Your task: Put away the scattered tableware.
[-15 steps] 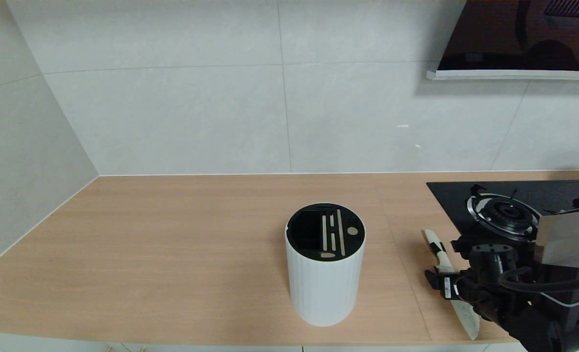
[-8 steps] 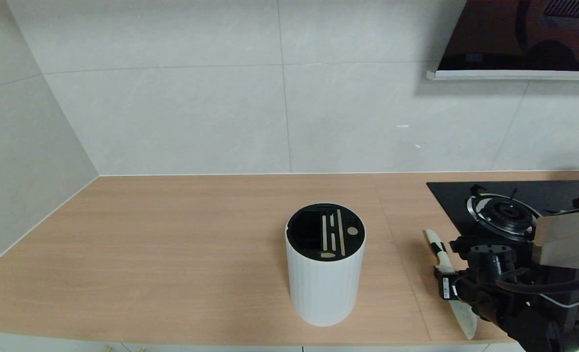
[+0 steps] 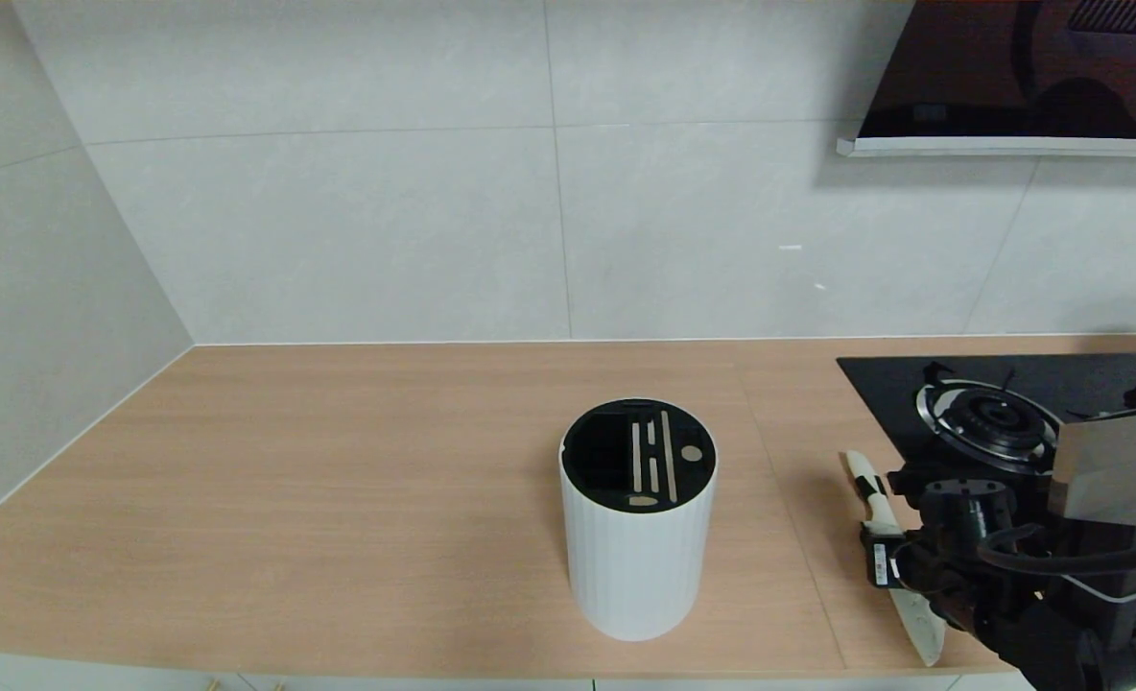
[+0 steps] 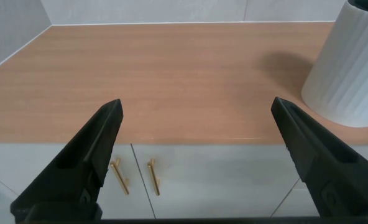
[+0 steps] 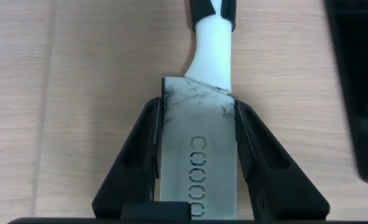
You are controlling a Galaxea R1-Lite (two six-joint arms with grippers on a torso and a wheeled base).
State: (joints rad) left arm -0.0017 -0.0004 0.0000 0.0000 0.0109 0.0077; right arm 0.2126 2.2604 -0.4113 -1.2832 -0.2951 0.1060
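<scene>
Knife [image 3: 873, 499], white blade, black-banded handle: at the bench's [image 3: 338, 480] front right corner beside the hob [image 3: 985, 413], blade clamped between the right gripper's [image 5: 198, 109] fingers. Slotted white holder [image 3: 637, 537]: upright, mid-bench near the front edge. Left gripper [image 4: 196, 109]: fingers wide, off the front edge.

black right gripper [image 5: 197, 109], looped black cable [image 3: 1067, 564], white label [image 3: 877, 568], grey metal plate [image 3: 1120, 465]
</scene>
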